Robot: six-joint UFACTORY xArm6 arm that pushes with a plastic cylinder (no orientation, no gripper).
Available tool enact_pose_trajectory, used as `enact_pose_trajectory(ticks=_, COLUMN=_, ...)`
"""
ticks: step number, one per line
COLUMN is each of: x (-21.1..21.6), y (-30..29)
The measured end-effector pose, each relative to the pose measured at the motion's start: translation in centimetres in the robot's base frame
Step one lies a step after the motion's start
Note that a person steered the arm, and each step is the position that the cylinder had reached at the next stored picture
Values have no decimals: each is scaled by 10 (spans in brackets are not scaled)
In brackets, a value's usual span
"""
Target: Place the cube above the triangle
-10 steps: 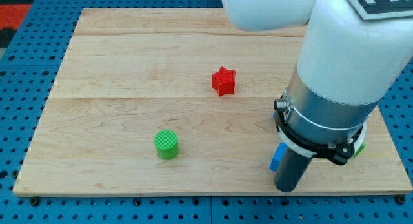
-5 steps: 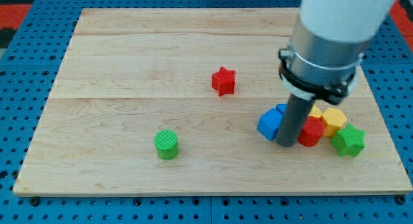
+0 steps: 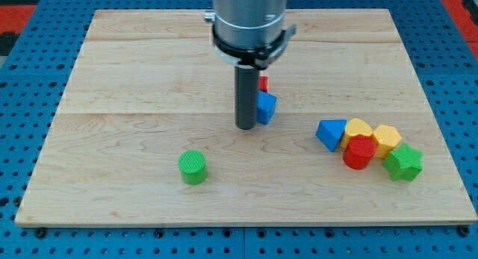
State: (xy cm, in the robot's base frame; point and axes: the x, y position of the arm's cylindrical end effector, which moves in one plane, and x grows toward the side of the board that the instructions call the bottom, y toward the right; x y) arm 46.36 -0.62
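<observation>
My tip rests on the board near its middle. The blue cube sits right against the rod's right side, touching it. The blue triangle lies to the right, at the left end of a cluster of blocks. The cube is up and to the left of the triangle, about a block's width higher. A red star is mostly hidden behind the rod and the cube.
Right of the triangle sit a yellow heart-like block, a yellow hexagon, a red cylinder and a green star, packed together. A green cylinder stands alone at the lower left. The arm body looms at top centre.
My tip moved from the block cluster at lower right up and left to the board's middle, pushing the blue cube with it up against the red star. The triangle stayed by the cluster.
</observation>
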Motion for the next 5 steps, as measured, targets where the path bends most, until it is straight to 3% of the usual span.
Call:
enact_pose_trajectory(ticks=3, x=-14, y=-10)
enact_pose_trajectory(ticks=5, x=-16, y=78)
